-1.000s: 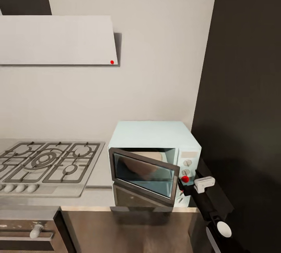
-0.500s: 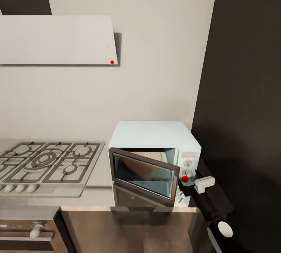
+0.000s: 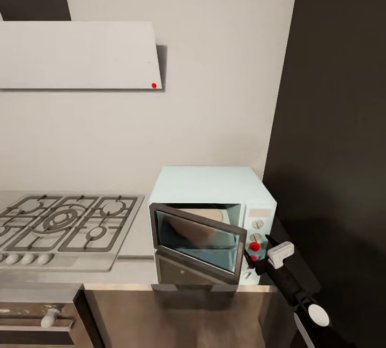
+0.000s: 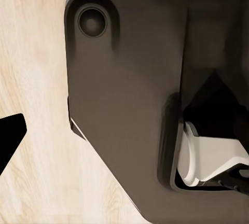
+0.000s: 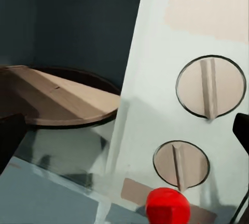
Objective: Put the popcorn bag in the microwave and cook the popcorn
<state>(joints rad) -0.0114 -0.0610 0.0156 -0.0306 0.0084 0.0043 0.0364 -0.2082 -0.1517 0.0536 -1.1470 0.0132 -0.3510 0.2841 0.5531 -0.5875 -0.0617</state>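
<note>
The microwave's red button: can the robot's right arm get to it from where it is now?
Probably yes. The right gripper sits just at the control panel, close below the red button, with nothing between them; the half-open door hangs off to the side.

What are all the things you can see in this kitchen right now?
microwave: one, mint-blue, on the countertop, door partly open.
knobs: two, beige, on the microwave's panel.
button: one, red, below the knobs.
turntable plate: one, brownish, inside the microwave.
gas hob: one, grey with dark grates, beside the microwave.
range hood: one, pale grey, on the wall, with a red dot.
countertop: one, grey.
tall cabinet: one, dark, beside the microwave.
right gripper: one, black, at the microwave's panel.
</note>
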